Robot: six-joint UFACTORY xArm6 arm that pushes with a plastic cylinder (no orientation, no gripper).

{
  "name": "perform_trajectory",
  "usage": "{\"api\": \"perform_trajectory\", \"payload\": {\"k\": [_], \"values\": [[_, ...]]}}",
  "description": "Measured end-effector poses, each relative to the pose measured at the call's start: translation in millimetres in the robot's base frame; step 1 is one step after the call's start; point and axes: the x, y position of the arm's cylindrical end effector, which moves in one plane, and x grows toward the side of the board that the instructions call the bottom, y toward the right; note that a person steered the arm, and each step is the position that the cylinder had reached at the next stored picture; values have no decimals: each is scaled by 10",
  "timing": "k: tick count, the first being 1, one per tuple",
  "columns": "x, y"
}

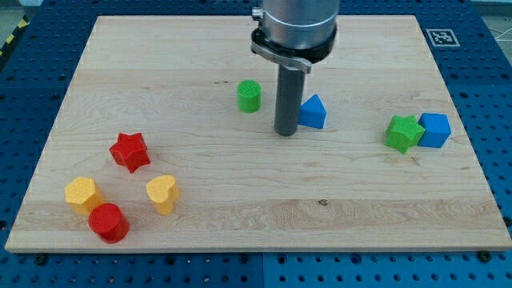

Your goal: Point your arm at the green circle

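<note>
The green circle (250, 96) is a small green cylinder standing a little above the middle of the wooden board. My tip (286, 133) rests on the board to the right of it and slightly lower, a short gap away. A blue triangle block (314, 112) sits right beside the rod on its right, close to or touching it.
A green star (404, 132) and a blue cube (435, 130) sit together at the view's right. At the lower left are a red star (130, 151), a yellow hexagon (82, 194), a yellow heart (162, 193) and a red cylinder (108, 222). The board (256, 208) lies on a blue perforated table.
</note>
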Motion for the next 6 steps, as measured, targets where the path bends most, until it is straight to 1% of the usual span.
{"api": "perform_trajectory", "payload": {"k": [1, 2, 3, 4, 6], "values": [[27, -293], [-33, -837], [-342, -1326], [-790, -1369], [-840, -978]]}}
